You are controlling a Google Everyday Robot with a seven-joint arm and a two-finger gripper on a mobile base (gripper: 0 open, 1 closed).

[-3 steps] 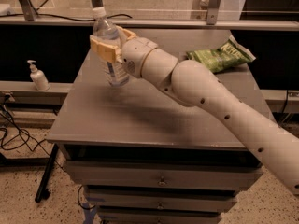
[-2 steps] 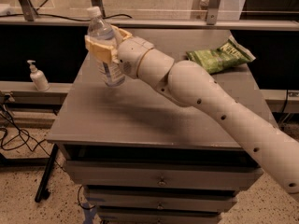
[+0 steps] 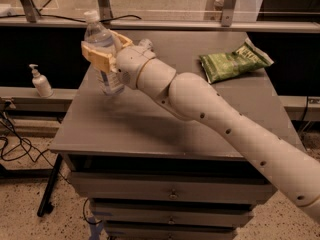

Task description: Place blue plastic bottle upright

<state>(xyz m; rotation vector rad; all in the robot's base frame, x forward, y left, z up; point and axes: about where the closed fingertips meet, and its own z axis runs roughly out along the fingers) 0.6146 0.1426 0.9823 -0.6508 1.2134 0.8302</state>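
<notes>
Warm, dim light falls from above. The arm (image 3: 200,104) lays a soft shadow across the table (image 3: 150,129); the gripper (image 3: 104,51), closed round the bottle (image 3: 97,31) at the table's left rear corner, catches pale highlights.

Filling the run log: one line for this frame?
gripper: shut on blue plastic bottle, above table far-left | pose: roughly upright, cap up | table contact: cannot tell | green bag: far-right

Blue plastic bottle (image 3: 100,36): clear, ribbed, white cap on top, pale label. Near upright with a slight lean. Clamped mid-body in gripper (image 3: 105,53) over left rear of table (image 3: 150,129). Base contact with tabletop unclear.
</notes>
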